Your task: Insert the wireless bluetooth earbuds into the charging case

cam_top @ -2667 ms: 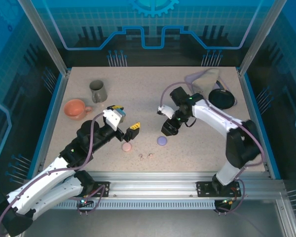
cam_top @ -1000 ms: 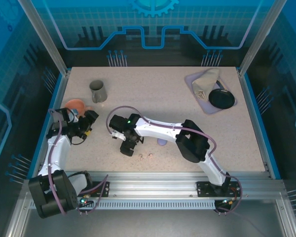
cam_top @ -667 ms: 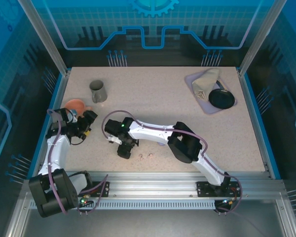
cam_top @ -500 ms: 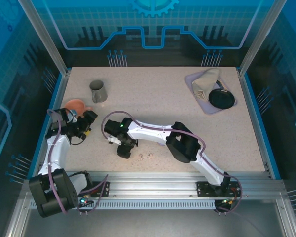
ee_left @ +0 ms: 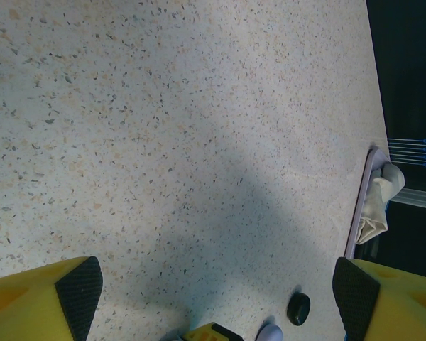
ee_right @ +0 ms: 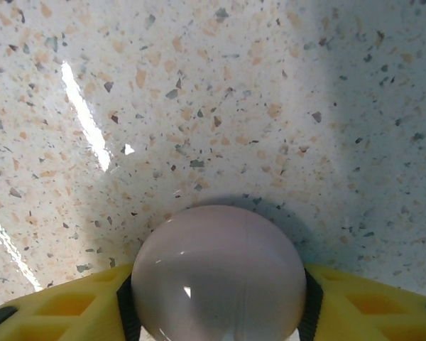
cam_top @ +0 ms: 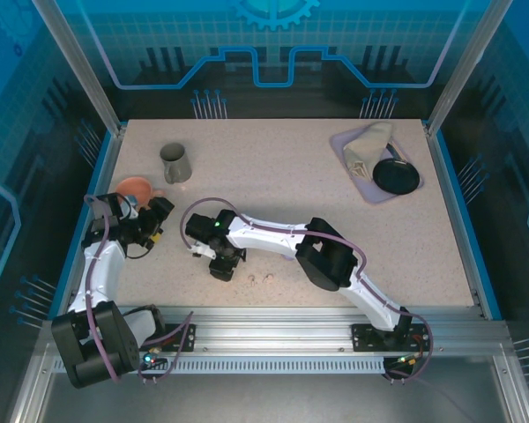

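A round pinkish-beige charging case [ee_right: 219,273] sits on the speckled table between the yellow fingers of my right gripper [ee_right: 219,298]. Both black pads [ee_right: 125,305] press against its sides, so the gripper is shut on it. From above, the right gripper [cam_top: 221,264] reaches far left across the table and covers the case. Two tiny pinkish earbuds [cam_top: 251,278] [cam_top: 269,277] lie loose just right of it. My left gripper [cam_top: 153,222] is drawn back at the left, open and empty [ee_left: 216,288]. A lavender case [ee_left: 270,332] peeks in at the bottom of the left wrist view.
A grey mug [cam_top: 175,162] and an orange cup [cam_top: 134,190] stand at the back left. A lavender tray [cam_top: 361,185] at the back right holds a folded cloth [cam_top: 368,146] and a black disc [cam_top: 396,176]. A small dark oval [ee_left: 298,308] lies by the lavender case.
The right gripper has shifted far left over the pinkish case and its jaws have closed onto it. The left arm has drawn back to the left and stayed open.
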`<state>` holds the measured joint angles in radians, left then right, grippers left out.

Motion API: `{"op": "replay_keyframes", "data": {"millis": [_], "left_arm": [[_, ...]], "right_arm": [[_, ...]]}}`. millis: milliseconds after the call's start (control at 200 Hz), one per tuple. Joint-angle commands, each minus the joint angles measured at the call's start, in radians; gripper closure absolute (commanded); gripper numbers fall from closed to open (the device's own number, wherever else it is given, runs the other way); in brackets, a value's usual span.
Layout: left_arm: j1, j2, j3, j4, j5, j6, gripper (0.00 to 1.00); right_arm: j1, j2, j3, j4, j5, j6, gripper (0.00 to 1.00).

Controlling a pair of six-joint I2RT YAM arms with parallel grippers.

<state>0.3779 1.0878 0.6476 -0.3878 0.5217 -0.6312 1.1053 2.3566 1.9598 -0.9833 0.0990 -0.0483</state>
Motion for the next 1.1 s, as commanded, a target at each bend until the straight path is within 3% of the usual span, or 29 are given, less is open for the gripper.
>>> {"op": "replay_keyframes", "data": {"millis": [0, 225, 625, 825, 1096], "left_arm": [[0.013, 0.005, 0.017, -0.005, 0.038, -0.018, 0.12], [0.012, 0.004, 0.011, -0.005, 0.062, -0.001, 0.12], [-0.007, 0.022, -0.014, 0.09, 0.193, -0.031, 0.16], [-0.151, 0.098, 0.034, 0.148, 0.298, -0.029, 0.2], [-0.367, 0.164, 0.16, 0.177, 0.435, 0.005, 0.2]], "right_arm": [[-0.013, 0.028, 0.009, 0.036, 0.013, 0.012, 0.45], [-0.038, -0.098, -0.134, 0.155, -0.004, 0.0, 0.49], [-0.126, -0.469, -0.595, 0.516, -0.123, -0.074, 0.55], [-0.206, -0.705, -0.858, 0.728, -0.209, -0.125, 0.55], [-0.304, -0.96, -1.036, 0.82, -0.274, -0.216, 0.54]]}}
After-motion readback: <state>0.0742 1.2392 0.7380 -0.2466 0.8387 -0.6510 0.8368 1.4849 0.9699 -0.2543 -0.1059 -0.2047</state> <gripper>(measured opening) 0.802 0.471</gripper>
